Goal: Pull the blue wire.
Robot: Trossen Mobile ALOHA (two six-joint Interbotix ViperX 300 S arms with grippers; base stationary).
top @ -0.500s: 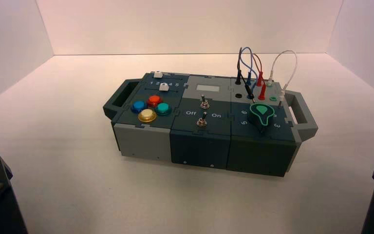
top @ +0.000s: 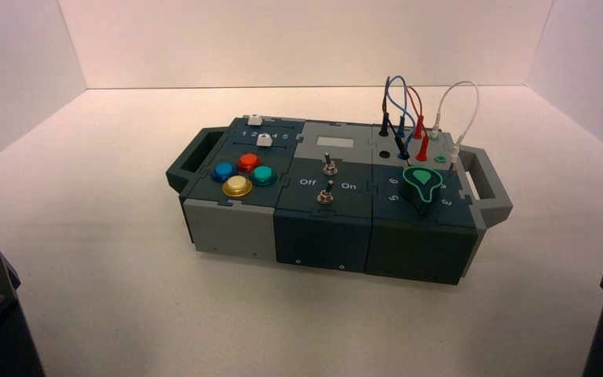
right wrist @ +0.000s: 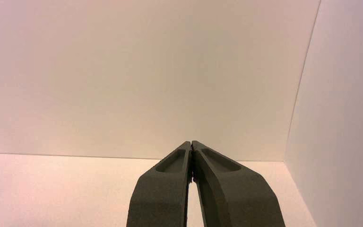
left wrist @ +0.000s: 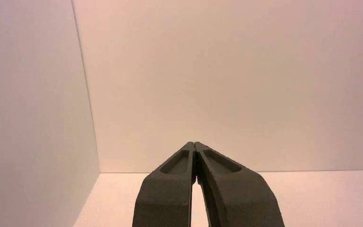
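Blue wire (top: 405, 94) looped at upper right, between black wire (top: 385, 98) and red wire (top: 421, 106).
Left pincer (left wrist: 194, 143), right pincer (right wrist: 191, 142): both closed, empty.

Exposure, high view: bright on the table (top: 118, 275) and back wall (top: 306, 43).
Illumination: soft and diffuse; lamp outside the frame.
Shadow: faint, soft-edged, on the table below the box (top: 322, 243), lower centre of frame.
Dark areas: arms at lower left and lower right of frame, little surface detail.
Highlights: small glints on the buttons (top: 237, 185), left of centre.
Wrist views: walls evenly lit, low contrast.
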